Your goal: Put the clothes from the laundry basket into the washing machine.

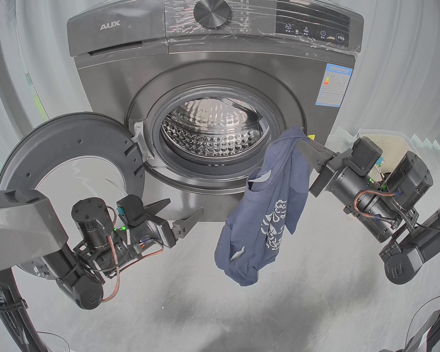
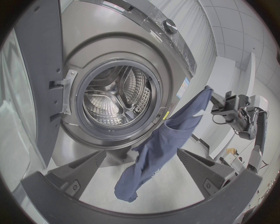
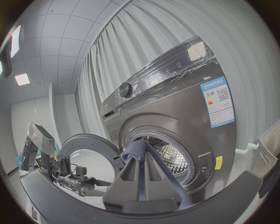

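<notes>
Washing machine (image 1: 114, 78) (image 2: 87, 43) (image 3: 175, 102), a dark grey brushed-metal front loader, stands against pale pleated curtains (image 1: 403, 68). Crinkled clear film covers its control panel, which carries a round metal knob (image 1: 211, 13). Its shiny embossed and perforated steel drum (image 1: 211, 128) (image 2: 116, 96) (image 3: 172, 157) lies exposed. The round grey door with a clear window (image 1: 68, 137) (image 2: 40, 73) (image 3: 87, 143) is swung fully out to the robot's left.

A soft navy-blue T-shirt with a white print (image 1: 270, 201) (image 2: 157, 145) (image 3: 137, 148) hangs in limp folds in front of the washing machine, just right of the drum mouth and outside it. Its lower end dangles above the smooth grey floor (image 1: 183, 298).

At the far right, a cream perforated plastic laundry basket (image 1: 394, 142) (image 3: 269, 143) is partly hidden behind the right arm.

The right gripper (image 1: 302, 142) (image 2: 214, 99) (image 3: 142, 159) is level with the right rim of the opening. Its matte black ribbed fingers (image 3: 128, 180) are pressed nearly together, pinching a bunched top edge of the T-shirt, with a strip of cloth running down the narrow slot between them.

The left gripper (image 1: 185, 206) (image 2: 140, 153) (image 3: 105, 183) sits low, just right of the open door and left of the hanging T-shirt. Its wedge-shaped fingers (image 2: 87, 166) are spread wide, holding nothing and touching nothing.

A blue-and-white label (image 1: 333, 85) (image 3: 218, 102) sticks to the machine's upper right front.
</notes>
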Robot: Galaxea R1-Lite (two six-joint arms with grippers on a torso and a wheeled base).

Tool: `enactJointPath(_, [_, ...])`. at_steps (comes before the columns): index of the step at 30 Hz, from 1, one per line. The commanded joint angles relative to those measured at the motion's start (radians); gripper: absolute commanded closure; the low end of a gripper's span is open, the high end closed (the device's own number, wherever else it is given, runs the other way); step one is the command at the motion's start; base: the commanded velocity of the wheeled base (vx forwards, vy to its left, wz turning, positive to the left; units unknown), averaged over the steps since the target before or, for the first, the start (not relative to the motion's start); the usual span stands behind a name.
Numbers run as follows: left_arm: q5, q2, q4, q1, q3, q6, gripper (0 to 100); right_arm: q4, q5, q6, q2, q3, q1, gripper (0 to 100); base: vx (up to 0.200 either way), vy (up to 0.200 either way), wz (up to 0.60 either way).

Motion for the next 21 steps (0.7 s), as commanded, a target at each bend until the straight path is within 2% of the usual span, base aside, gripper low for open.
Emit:
enactJointPath(1, [0.026,0.14,0.001,-0.018,-0.135,0.002,0,-0.003,0.004,-0.001,-0.011,0.009,0.019,100,0.0,0.0,0.0])
enactJointPath(21, [0.026,0.361,0.002,-0.118,-0.391,0.006,0,-0.002,-0.007,0.003,0.001,-0.006,0.049,100,0.0,0.0,0.0])
